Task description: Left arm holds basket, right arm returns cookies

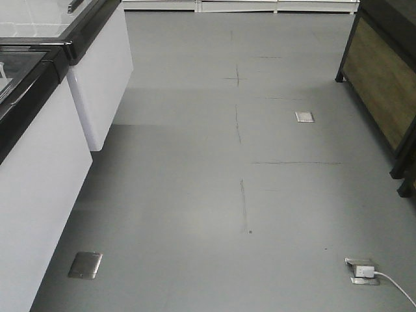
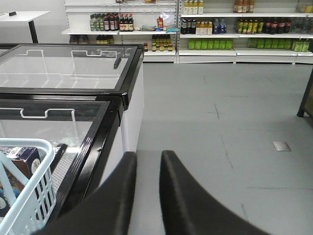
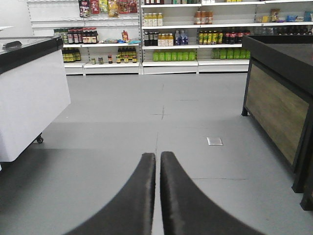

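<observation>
Cookies (image 2: 22, 158) show only in the left wrist view: a dark navy carton standing in the far right corner of the light blue basket (image 2: 41, 193), its top just below the rim. The basket sits at that view's lower left edge, over the glass lid of the nearer freezer (image 2: 95, 127), well to the left of the left fingers (image 2: 122, 191). Whether it rests on the lid is cut off by the frame. Those fingers are slightly parted, with bare floor showing through the gap and nothing between them. The right wrist view shows neither basket nor carton. There the right fingers (image 3: 142, 191) are all but closed, with only a thin slit between the tips, and they hold nothing. They point down the aisle between a white freezer (image 3: 29, 98) on the left and a wood-panelled display (image 3: 274, 107) on the right. Both wrist views face stocked shelves (image 3: 171, 39) of bottles at the far wall, and the left one also shows a second glass-topped freezer (image 2: 73, 63) behind the first. The front-facing view shows no arm and no fingers, but does show the grey floor (image 1: 195, 195), the freezers' white sides and the wood-panelled display. It also shows a metal floor plate (image 1: 85, 264) and a plug with a white cable (image 1: 364, 270) that no other view catches.
</observation>
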### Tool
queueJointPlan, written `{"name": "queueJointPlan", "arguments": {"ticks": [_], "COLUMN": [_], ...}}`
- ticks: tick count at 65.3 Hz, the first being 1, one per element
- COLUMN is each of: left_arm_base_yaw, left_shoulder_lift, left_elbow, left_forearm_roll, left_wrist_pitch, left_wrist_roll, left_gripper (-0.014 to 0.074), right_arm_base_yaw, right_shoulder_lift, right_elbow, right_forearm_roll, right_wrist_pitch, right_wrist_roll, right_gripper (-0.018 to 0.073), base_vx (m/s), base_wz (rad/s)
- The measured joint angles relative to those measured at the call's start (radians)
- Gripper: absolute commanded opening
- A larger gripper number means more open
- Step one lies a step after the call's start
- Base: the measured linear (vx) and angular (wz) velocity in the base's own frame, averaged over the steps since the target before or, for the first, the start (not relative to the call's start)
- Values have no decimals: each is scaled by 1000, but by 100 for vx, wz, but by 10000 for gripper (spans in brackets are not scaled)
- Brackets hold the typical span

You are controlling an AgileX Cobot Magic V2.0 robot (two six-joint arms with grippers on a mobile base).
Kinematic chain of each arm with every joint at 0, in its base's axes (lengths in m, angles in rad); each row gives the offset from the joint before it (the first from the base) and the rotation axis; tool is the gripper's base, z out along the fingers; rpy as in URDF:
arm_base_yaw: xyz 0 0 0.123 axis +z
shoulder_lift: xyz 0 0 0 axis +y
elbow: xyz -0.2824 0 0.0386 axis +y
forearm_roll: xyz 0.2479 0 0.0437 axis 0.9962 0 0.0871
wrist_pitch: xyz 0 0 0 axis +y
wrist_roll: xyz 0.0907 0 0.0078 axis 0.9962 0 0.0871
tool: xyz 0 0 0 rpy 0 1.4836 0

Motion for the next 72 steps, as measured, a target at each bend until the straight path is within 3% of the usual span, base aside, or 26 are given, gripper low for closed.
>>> {"name": "queueJointPlan", "arguments": {"ticks": [13,22,60,72], "left_arm_base_yaw": [0,0,1,43], "left_shoulder_lift": [0,0,46,79], "left_elbow": [0,0,29,79], "left_forearm_roll": [-2,-3,21,59], "left_wrist_pitch": [-24,-52,-154,-195], "left_wrist_roll": [4,4,-51,-131], "left_gripper": [531,631,587,587], "right_arm_base_yaw": [0,0,0,0], "right_shoulder_lift": [0,0,0,0], "right_elbow": [0,0,0,0], "right_forearm_roll": [0,0,0,0], "right_wrist_pitch": [0,0,0,1], "right_wrist_roll": [0,0,0,0], "right_gripper": [-6,-6,-6,-6], "base_vx": [0,0,0,0], "base_wz": [0,0,0,0]}}
